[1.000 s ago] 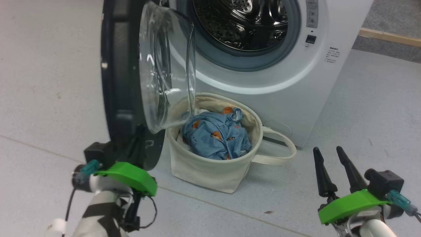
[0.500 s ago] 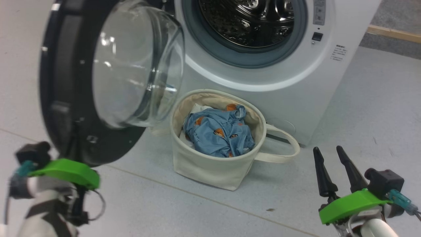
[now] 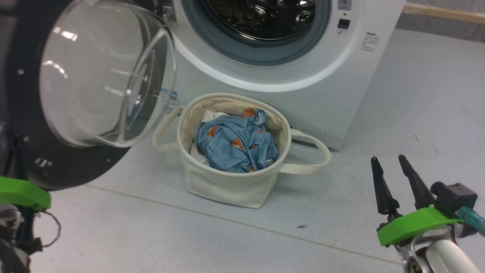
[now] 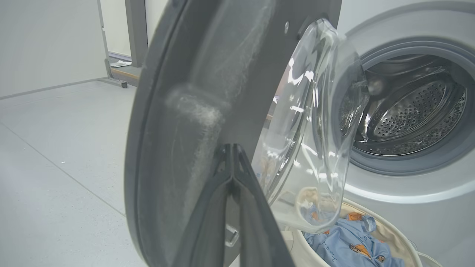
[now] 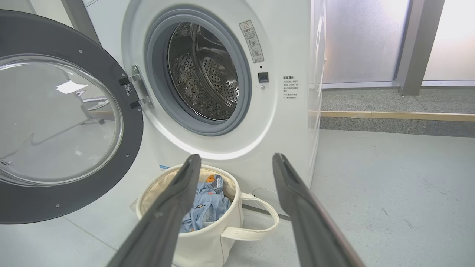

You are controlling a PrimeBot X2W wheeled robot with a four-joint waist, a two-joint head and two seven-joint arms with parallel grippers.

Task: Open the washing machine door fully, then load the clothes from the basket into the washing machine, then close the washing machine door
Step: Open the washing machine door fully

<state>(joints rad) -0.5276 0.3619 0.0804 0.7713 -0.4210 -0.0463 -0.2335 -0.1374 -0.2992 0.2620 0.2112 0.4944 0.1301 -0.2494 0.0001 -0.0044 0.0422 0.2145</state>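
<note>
**Head view.** Door (image 3: 102, 76) stands swung out to the left of the machine (image 3: 322, 94), glass bowl toward the camera, drum (image 3: 261, 19) mouth uncovered. Basket (image 3: 227, 189) sits on the floor (image 3: 151, 235) just before the machine, below the opening. The placement reads as chosen for a short lift from tub to drum. Clothes (image 3: 235, 146) lie bunched inside the basket, on top of a white fabric (image 3: 206, 115). Right gripper (image 3: 388, 159) hovers low right, well apart from the basket, fingers spread, nothing between them. It is likely parked clear of the door's arc, ready for the pick. Green bracket (image 3: 22, 193) of the left arm shows under the door's lower rim.

**Left wrist view.** Left gripper (image 4: 232, 148) has its fingers pressed together with nothing pinched. The tips lie over the grey inner face of the door, near the latch edge. Contact cannot be confirmed. Judgement: the closed fingers serve as a pusher to swing the door, not as a clamp.

**Right wrist view.** Door hangs on its hinge (image 5: 135, 92), opened wide beside the machine front. The spread fingers frame the basket, with the clothes between them in line of sight. The bowl sits clear to the side of the basket, so the reach down looks unobstructed. Judgement: opening step near done, loading not begun.
</note>
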